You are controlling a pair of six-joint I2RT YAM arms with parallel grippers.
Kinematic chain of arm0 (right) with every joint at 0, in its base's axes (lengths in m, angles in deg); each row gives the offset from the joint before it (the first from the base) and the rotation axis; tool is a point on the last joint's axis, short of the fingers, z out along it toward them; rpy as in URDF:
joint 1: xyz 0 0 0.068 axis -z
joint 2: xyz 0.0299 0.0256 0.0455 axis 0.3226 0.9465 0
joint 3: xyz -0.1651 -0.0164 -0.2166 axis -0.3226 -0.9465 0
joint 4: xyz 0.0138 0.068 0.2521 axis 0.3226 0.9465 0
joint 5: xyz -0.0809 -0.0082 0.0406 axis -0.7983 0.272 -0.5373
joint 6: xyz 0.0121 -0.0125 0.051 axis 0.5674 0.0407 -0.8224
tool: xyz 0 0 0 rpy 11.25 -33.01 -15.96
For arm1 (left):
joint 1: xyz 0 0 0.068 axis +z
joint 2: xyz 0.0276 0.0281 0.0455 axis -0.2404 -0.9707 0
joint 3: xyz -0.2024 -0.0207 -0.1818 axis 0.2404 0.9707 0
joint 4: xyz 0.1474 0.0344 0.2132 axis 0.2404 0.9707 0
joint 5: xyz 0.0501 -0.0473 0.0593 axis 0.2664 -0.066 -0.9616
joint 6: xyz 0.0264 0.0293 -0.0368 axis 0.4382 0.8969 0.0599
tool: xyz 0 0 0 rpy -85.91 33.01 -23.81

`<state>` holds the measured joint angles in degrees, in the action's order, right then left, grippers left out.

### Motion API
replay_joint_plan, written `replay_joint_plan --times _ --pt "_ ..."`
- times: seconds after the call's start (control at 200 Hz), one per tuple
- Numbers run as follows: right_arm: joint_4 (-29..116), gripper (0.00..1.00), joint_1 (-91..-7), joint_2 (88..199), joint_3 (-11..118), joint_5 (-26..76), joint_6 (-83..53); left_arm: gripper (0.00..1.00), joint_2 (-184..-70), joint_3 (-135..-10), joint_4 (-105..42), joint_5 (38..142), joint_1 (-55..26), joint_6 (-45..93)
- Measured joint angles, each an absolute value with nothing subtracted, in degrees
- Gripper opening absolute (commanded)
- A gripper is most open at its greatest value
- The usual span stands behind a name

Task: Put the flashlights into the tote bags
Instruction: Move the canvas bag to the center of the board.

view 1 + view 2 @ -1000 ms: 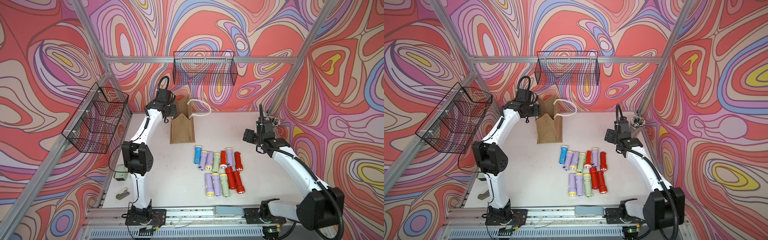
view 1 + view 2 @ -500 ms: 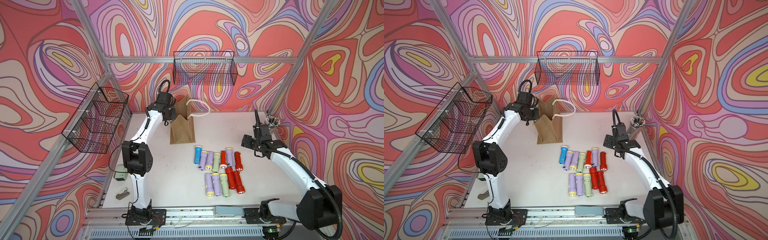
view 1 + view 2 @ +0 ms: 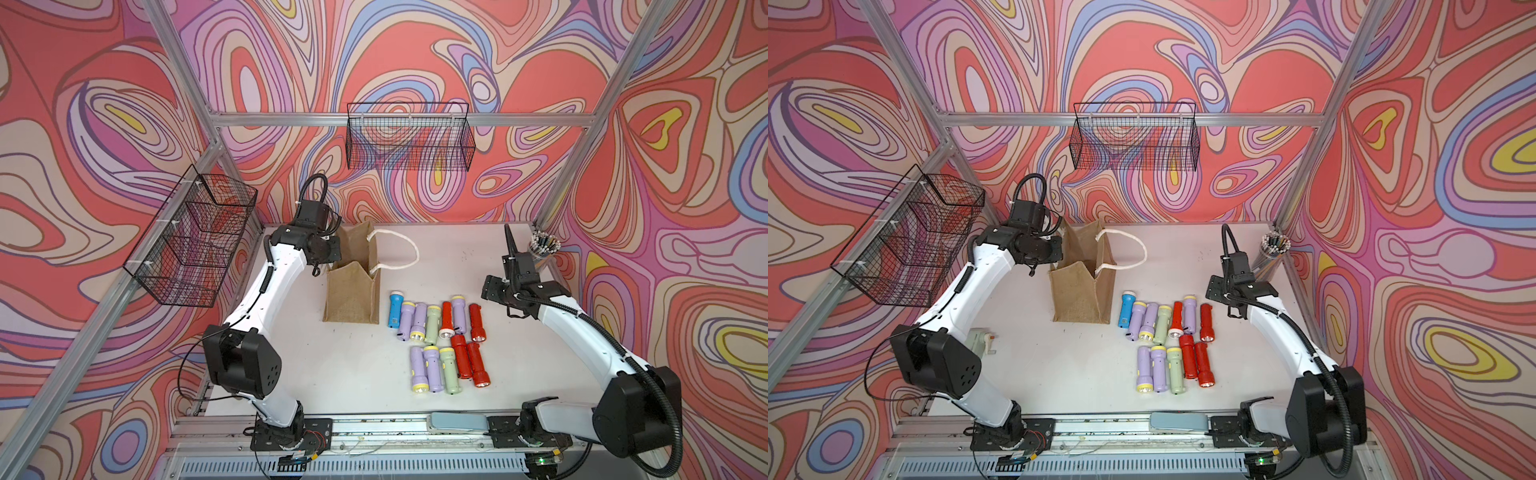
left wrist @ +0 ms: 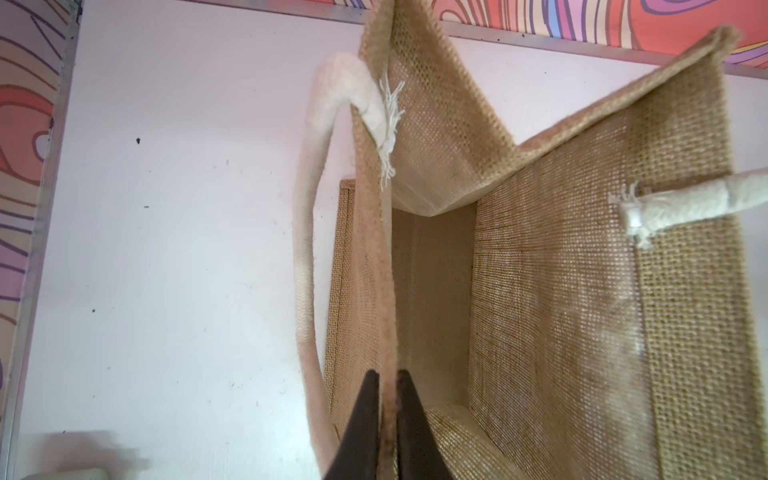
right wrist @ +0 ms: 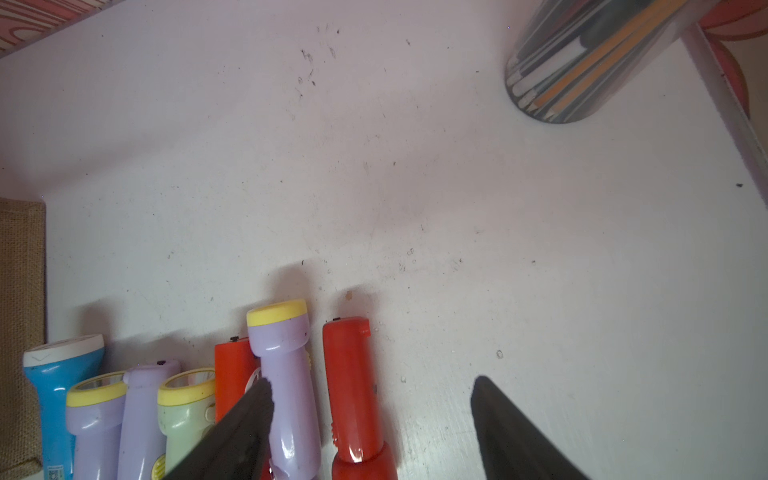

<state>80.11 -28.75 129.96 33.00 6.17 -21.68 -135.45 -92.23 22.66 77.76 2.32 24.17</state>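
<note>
White table [image 3: 449, 257]: left claw [image 4: 387, 374] pinches tote bag [image 4: 582, 291] rim; right claw [image 5: 374, 380] (agape) near flashlights [image 5: 284, 365].

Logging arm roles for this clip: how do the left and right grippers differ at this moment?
The left gripper is shut on the rim of the tote bag; the right gripper is open and holds nothing. The left is at the bag's mouth, the right hangs above the flashlights. Both have black tapered fingers.
</note>
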Motion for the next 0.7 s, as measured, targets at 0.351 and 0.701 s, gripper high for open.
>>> replay_joint_plan --times 0.351,0.701 --pt "81.4 0.77 -31.0 131.7 33.0 6.3 -23.3 0.0 -120.7 -80.2 25.8 83.1 2.3 23.0" --pt "83.2 0.76 -33.5 132.6 33.0 4.7 -24.3 0.09 -108.8 -70.5 28.6 91.4 2.3 20.8"
